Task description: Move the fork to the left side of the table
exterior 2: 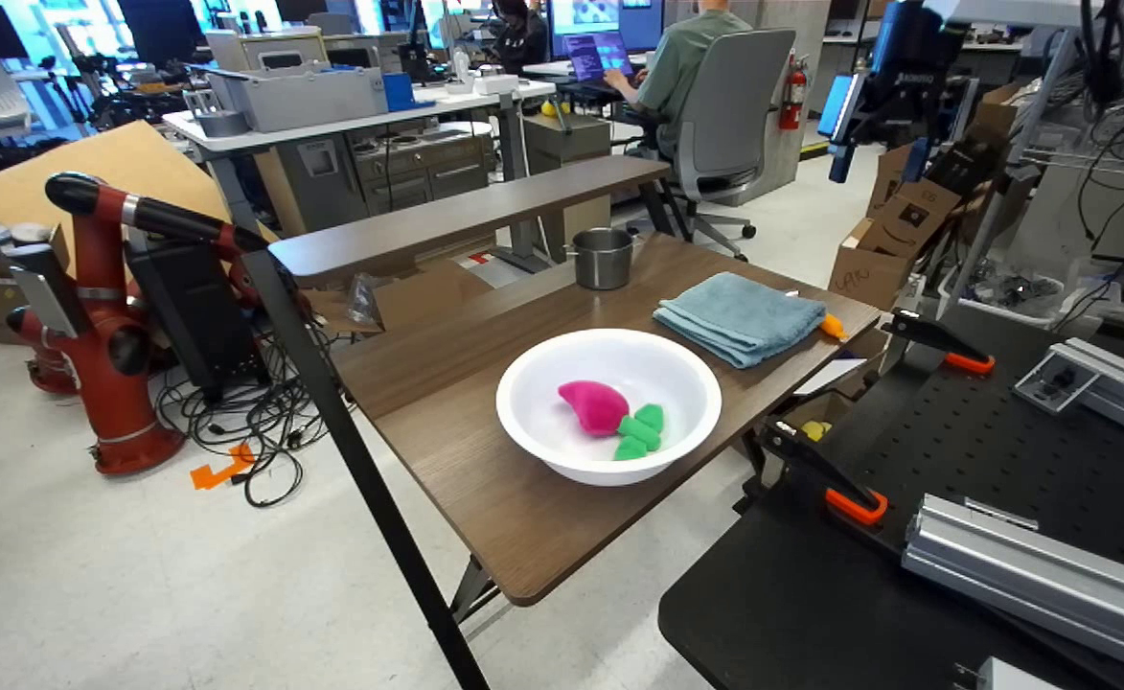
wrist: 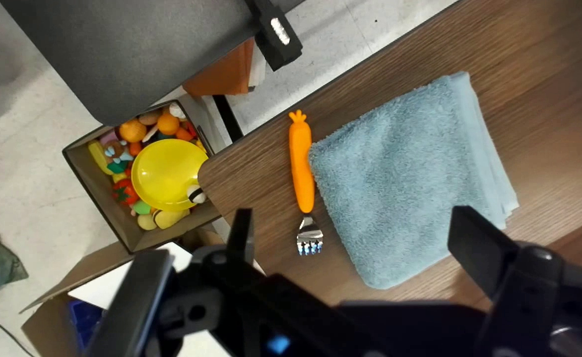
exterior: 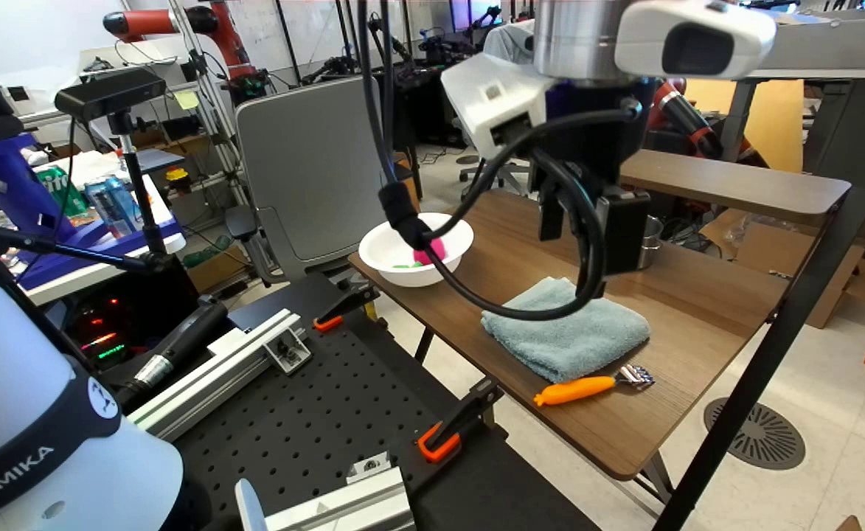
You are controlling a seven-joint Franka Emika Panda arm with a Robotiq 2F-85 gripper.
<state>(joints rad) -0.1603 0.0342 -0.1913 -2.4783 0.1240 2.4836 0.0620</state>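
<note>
Above the brown table (exterior: 686, 306) in a cluttered room (exterior 2: 178, 575), the hand (wrist: 353, 223) gapes wide.

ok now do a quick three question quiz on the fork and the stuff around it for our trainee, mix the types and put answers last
1. Fill in the gap: the fork lies on the table, beside the folded ____.
2. True or false: the gripper is open and holds nothing.
3. Pick one. The toy in the bowl is: A) yellow and blue; B) black and white; C) pink and green.

Key: 1, towel; 2, true; 3, C.
</note>
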